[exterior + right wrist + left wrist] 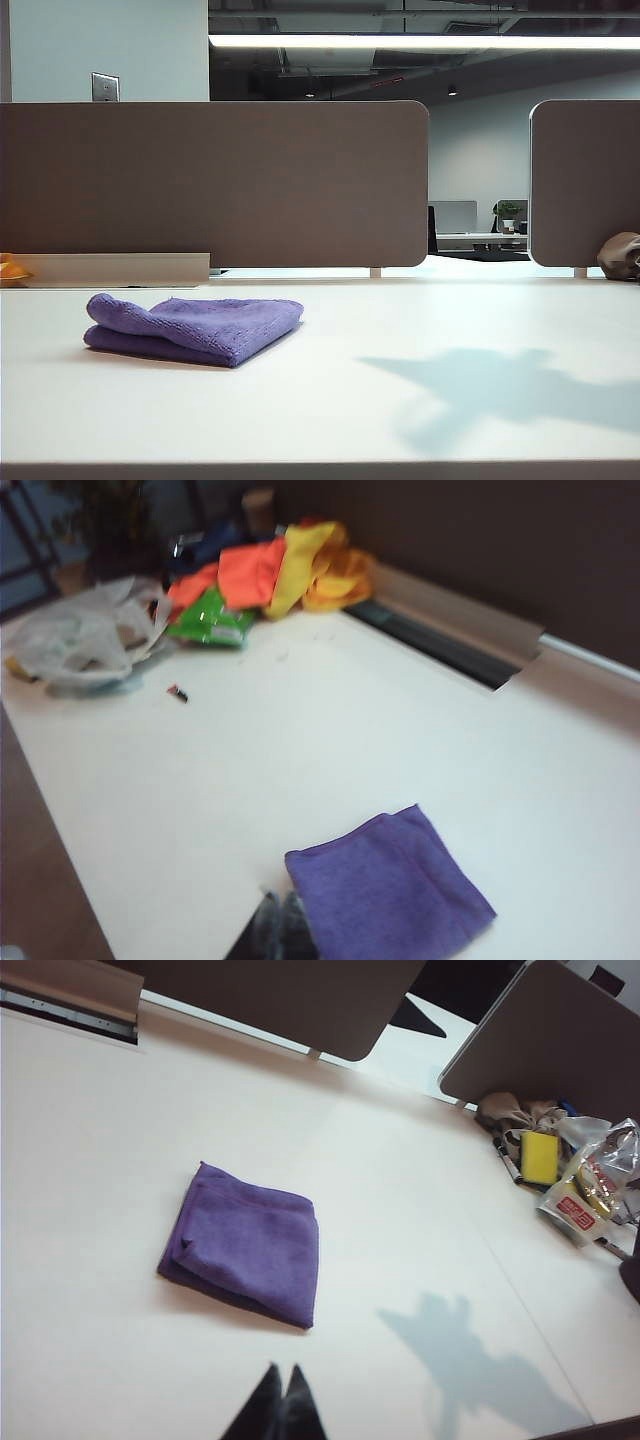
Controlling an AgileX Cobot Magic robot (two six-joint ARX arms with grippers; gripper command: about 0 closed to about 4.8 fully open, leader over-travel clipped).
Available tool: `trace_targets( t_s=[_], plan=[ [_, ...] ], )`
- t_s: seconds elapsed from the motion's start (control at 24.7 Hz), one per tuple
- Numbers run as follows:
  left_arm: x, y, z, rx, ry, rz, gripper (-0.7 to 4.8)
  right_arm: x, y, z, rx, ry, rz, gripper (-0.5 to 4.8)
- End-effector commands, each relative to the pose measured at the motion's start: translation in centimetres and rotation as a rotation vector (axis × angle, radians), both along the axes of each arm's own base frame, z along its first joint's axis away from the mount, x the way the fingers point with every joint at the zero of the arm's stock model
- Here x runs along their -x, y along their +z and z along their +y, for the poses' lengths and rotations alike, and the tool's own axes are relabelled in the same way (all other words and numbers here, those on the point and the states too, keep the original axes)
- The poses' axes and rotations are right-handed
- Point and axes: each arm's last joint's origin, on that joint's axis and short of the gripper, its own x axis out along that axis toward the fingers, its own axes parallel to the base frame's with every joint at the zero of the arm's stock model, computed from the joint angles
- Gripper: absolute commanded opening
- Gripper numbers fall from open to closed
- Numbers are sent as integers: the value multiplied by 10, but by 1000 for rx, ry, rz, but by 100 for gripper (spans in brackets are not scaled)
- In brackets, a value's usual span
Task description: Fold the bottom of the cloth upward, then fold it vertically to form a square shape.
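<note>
Left gripper (282, 1400) and right gripper (282, 925), each with jaws closed on nothing, are raised clear of the table (420, 330); neither arm appears in the exterior view, only a shadow. The cloth (195, 328), already a compact, roughly square stack of layers, lies flat ahead of both, seemingly closer to the right gripper. Judged complete or nearly so, with nothing between jaws and cloth; the clutter of bags (585, 1185) and coloured fabrics (275, 570) sits well apart at the table's far edges.
</note>
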Motion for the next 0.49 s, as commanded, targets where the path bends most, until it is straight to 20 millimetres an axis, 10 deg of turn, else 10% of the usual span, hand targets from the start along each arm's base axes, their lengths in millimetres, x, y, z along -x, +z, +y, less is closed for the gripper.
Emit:
trace_targets(
  t_s=[0.04,0.49],
  plan=[
    [-3,-3,-1,5,5,-32,-6,17,-2,-21,-71,-71,-79,-5],
    [-52,-48,-10,14,5,-57,-6,69,-51,-78,-206,-186,-221,-5]
  ],
)
